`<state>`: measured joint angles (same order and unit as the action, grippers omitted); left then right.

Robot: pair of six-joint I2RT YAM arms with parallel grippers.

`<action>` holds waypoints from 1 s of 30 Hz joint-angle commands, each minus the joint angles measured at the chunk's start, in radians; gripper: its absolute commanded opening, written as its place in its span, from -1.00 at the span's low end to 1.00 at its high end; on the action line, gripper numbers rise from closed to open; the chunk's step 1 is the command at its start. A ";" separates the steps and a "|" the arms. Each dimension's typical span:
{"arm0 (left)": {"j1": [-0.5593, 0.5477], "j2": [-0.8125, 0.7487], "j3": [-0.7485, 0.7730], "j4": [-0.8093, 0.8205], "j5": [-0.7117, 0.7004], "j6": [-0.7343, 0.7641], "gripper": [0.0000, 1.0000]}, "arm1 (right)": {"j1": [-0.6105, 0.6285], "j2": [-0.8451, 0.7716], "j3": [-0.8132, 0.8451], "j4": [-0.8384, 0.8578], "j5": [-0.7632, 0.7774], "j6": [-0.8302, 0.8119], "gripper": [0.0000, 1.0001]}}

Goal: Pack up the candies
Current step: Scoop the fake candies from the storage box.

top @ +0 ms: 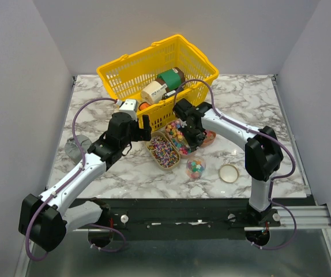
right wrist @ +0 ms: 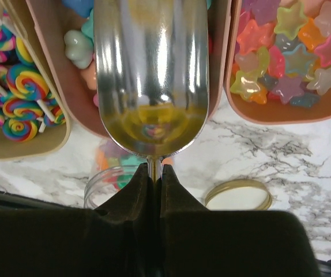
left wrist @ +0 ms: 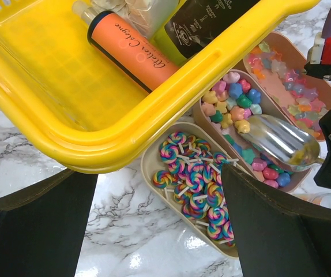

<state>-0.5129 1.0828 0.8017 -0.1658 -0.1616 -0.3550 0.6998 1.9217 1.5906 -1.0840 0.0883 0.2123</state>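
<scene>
Right hand (right wrist: 154, 168): clamped tight on the thin stem of the scoop (right wrist: 151, 75); bowl empty, poised over the middle tray (right wrist: 50, 86).
Left hand (left wrist: 157, 190): spread wide, gripping nothing, hovering above the lollipop tray (left wrist: 148, 167), just beside the basket (left wrist: 50, 115) rim.
Candies (left wrist: 234, 104): heaped in three trays side by side on the desk (top: 96, 167); a few more in the jar (top: 195, 168).
Edges: trays touching one another, far ends by the basket; jar just in front of them, lid (top: 229, 173) beside it.
Room: bare marble left of the trays and right of the lid.
Top view only: both arms converging on the trays.
Right wrist only: inside of the scoop bowl, with the jar below it.
</scene>
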 commanded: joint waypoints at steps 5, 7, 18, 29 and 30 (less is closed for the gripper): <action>-0.007 0.002 -0.009 0.014 -0.038 0.016 0.98 | -0.008 0.053 -0.127 0.226 0.103 -0.022 -0.99; -0.006 0.000 -0.009 0.014 -0.039 0.016 0.98 | -0.008 0.045 -0.149 0.277 0.117 -0.027 -0.99; -0.006 0.003 -0.007 0.015 -0.039 0.016 0.98 | -0.008 0.010 -0.260 0.424 0.148 -0.068 -0.99; -0.006 0.005 -0.006 0.014 -0.038 0.018 0.98 | -0.008 -0.085 -0.348 0.481 0.150 -0.109 -0.99; -0.006 0.005 -0.006 0.015 -0.039 0.017 0.98 | -0.008 -0.090 -0.356 0.493 0.146 -0.114 -0.99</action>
<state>-0.5129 1.0866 0.8017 -0.1654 -0.1726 -0.3458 0.7029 1.8599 1.2957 -0.5755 0.1806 0.1326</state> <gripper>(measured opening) 0.989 0.147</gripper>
